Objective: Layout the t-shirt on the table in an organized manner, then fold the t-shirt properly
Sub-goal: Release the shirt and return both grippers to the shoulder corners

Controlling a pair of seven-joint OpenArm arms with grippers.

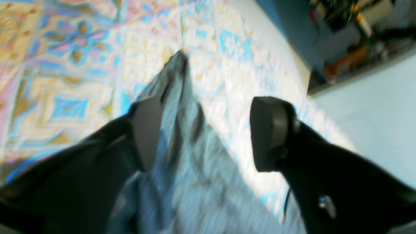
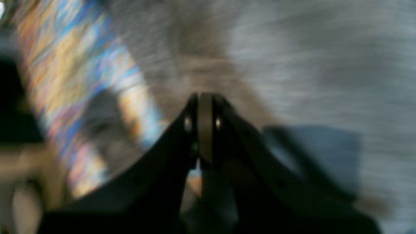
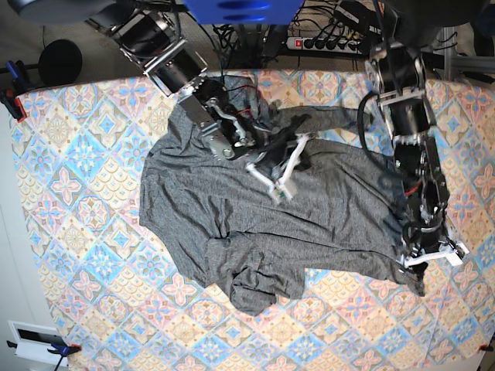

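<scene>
Lay rumpled across the middle of the table (image 3: 69,224): the t-shirt (image 3: 224,209), still being spread flat by the look of it. Hovered over its centre, pinched fully closed on nothing visible: the right gripper (image 3: 278,182). Spread wide at the far sleeve tip, gripping nothing: the left gripper (image 1: 204,133), its slack cloth clear only from the wrist.

Robot lab: power strip (image 3: 325,42), tangled cables (image 3: 240,35) behind patterned table (image 3: 85,255), clamps at edges.
</scene>
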